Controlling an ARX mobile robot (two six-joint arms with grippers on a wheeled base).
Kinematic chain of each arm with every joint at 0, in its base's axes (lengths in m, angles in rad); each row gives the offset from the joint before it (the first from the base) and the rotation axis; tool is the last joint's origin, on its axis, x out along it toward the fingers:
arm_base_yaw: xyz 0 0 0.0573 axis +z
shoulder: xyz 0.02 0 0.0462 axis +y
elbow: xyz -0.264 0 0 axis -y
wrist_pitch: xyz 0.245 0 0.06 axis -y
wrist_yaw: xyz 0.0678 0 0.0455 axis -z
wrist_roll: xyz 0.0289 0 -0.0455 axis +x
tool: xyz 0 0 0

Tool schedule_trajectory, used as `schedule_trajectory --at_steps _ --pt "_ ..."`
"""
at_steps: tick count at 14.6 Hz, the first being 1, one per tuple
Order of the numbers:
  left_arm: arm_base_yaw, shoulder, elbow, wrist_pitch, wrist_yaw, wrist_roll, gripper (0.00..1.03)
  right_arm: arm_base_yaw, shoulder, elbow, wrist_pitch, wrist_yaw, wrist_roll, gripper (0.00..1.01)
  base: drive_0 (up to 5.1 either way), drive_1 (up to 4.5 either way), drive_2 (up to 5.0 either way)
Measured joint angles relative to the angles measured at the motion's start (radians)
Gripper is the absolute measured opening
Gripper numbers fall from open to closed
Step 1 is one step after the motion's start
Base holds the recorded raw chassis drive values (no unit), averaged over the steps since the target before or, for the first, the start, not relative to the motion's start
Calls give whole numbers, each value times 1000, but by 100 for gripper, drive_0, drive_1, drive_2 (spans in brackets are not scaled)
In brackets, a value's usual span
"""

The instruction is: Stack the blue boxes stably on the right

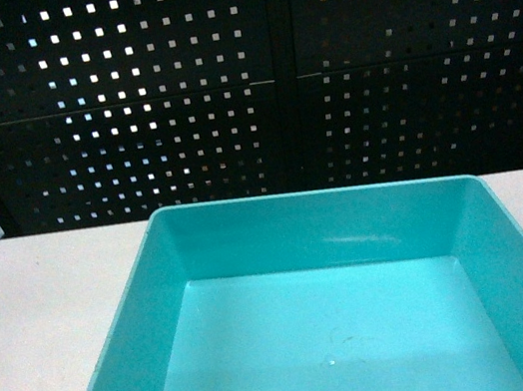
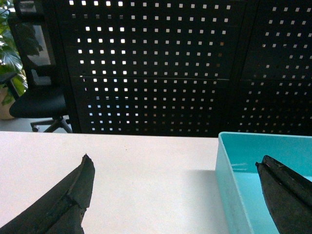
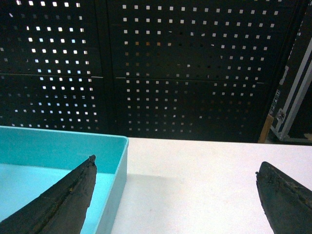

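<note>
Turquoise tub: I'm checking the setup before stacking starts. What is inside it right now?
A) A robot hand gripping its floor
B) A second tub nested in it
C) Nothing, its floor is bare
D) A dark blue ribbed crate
C: the head view shows the turquoise tub with only its smooth, bare floor showing.

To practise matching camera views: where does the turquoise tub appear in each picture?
Head: turquoise tub fills the lower centre.
Left wrist: its left wall at lower right.
Right wrist: its right wall at lower left.
Shared landmark: black perforated panel behind the white table.
</note>
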Motion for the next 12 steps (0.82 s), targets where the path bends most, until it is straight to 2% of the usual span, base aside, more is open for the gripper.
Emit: schedule_trajectory --at_steps 12 --pt "0 0 0 0 0 0 98 0 0 0 0 0 0 98 0 0 0"
